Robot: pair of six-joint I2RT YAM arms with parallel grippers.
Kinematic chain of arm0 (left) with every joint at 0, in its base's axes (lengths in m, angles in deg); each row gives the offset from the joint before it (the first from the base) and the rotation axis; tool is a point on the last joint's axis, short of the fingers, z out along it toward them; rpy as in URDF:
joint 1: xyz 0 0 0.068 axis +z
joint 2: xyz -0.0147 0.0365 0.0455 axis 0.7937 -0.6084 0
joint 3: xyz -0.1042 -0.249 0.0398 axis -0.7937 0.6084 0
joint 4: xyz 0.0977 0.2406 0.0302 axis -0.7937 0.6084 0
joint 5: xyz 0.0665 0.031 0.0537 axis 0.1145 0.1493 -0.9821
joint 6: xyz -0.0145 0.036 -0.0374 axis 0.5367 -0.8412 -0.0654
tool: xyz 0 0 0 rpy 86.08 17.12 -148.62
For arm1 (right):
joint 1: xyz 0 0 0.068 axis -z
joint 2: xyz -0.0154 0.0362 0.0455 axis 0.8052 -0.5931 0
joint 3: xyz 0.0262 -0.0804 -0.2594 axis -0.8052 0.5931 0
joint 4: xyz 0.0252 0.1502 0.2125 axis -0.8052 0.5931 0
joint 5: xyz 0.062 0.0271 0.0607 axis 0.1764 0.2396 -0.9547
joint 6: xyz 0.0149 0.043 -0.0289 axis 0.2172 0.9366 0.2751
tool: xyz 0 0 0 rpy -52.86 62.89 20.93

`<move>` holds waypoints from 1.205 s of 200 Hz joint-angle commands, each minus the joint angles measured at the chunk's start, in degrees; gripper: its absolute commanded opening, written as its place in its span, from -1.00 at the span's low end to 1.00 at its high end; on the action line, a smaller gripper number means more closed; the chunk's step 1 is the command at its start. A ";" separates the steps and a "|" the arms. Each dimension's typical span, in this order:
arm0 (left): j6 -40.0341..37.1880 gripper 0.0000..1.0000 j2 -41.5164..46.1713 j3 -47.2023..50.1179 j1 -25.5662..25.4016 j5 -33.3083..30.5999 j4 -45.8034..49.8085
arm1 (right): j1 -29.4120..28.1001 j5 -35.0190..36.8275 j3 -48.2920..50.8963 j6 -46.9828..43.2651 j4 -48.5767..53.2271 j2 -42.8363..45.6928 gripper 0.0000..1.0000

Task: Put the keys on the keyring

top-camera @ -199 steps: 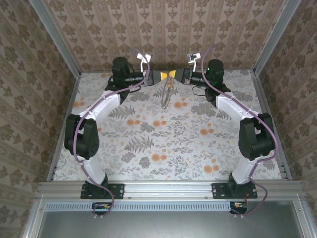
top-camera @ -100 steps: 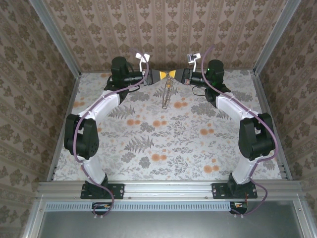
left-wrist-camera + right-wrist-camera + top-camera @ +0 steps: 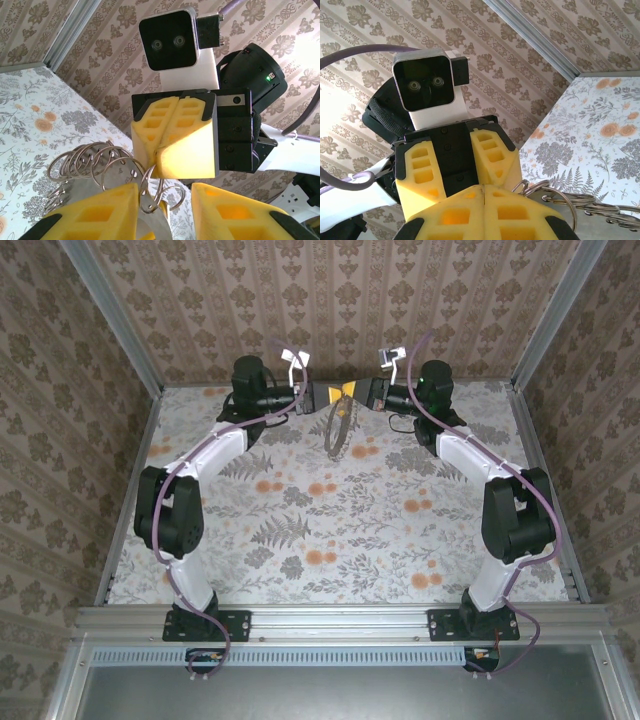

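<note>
Grip by shut right claw [image 3: 158,161] on keyring [image 3: 337,430], left claw [image 3: 165,212] narrowly parted opposite, keyring hung just below both, far centre.

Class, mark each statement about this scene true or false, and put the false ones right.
1. The right end effector is shut. True.
2. The left end effector is shut tight. False: its jaws stand apart.
3. The table has a floral pattern. True.
4. The keyring lies flat on the table. False: it hangs where the two end effectors meet.
</note>
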 commanded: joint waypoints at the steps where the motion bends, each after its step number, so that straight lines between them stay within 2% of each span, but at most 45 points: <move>1: -1.07 -0.34 -0.36 -1.92 -0.47 0.75 -0.36 | -0.05 -0.67 0.52 0.21 -3.22 -0.10 -1.00; 21: -1.12 -0.38 -0.18 -1.87 -0.47 0.26 -0.43 | -0.05 -0.67 0.62 0.18 -3.10 0.02 -1.00; 61: -0.71 -0.68 -0.03 -1.68 -0.47 -0.31 -1.17 | -0.04 -0.85 0.70 0.12 -3.09 -0.13 -1.00; 117: -0.19 -0.74 -0.60 -2.11 -1.04 -0.14 -1.88 | -0.23 -1.09 0.62 0.26 -3.16 -0.22 -1.00; 127: -0.18 -0.82 -0.68 -2.29 -1.08 -0.20 -1.84 | -0.22 -1.07 0.62 0.26 -3.20 -0.22 -1.00; 135: -0.13 -1.00 -0.74 -2.36 -1.21 -0.34 -1.97 | -0.24 -1.07 0.70 0.28 -3.20 -0.16 -1.00; 163: 1.46 -1.00 -0.36 -1.10 -1.29 -2.31 -4.75 | -0.07 -0.55 0.86 0.44 -2.68 0.28 -1.00; 181: 2.94 -1.00 0.20 -0.08 -1.09 -3.49 -7.27 | 0.53 0.32 2.02 0.93 -3.41 1.13 -0.57; 189: 3.53 -1.00 0.37 0.37 -1.06 -3.73 -8.30 | 0.96 0.77 2.73 1.14 -3.93 1.72 -0.46; 209: 5.40 -1.00 0.82 1.19 -0.74 -4.09 -11.08 | 1.89 1.15 4.26 1.93 -5.37 2.91 -0.28; 241: 6.49 -1.00 1.02 1.42 -0.71 -3.76 -12.37 | 2.94 1.70 7.64 2.80 -7.85 4.84 -0.15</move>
